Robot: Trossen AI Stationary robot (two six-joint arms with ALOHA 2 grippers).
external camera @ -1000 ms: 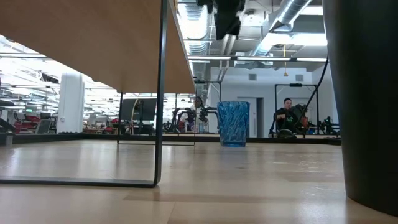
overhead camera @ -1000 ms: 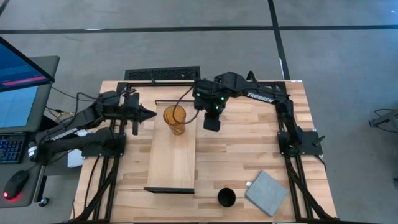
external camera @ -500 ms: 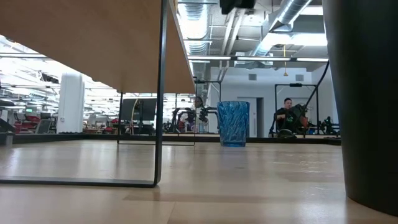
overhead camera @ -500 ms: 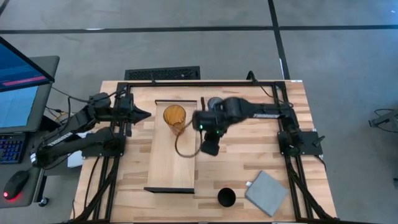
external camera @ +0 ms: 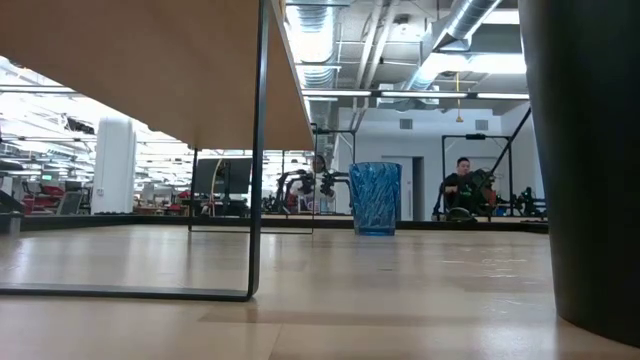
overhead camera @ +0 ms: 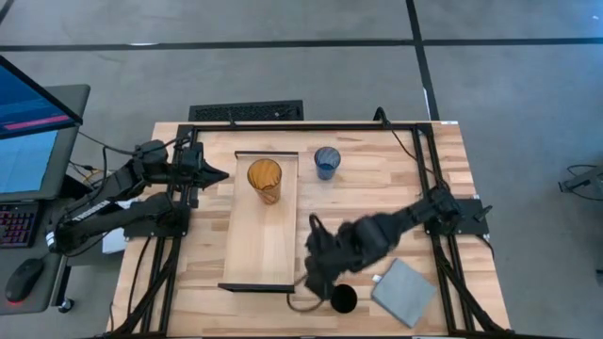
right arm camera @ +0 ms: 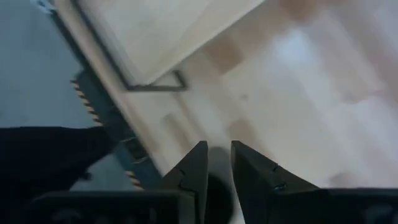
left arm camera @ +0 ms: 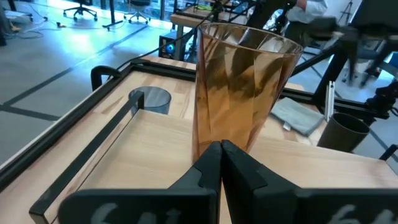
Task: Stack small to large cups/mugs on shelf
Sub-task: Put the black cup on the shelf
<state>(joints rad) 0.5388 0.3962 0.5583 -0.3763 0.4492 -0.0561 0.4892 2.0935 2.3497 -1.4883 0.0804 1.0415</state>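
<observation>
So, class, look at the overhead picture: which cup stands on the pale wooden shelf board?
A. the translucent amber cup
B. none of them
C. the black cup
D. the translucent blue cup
A: the translucent amber cup stands on the pale wooden shelf board, near its far end, while the translucent blue cup and the black cup both stand on the slatted wooden tabletop beside it.

One cup (overhead camera: pixel 265 179) on the shelf (overhead camera: pixel 261 247), two cups (overhead camera: pixel 327 161) (overhead camera: pixel 343 299) beside it.
</observation>
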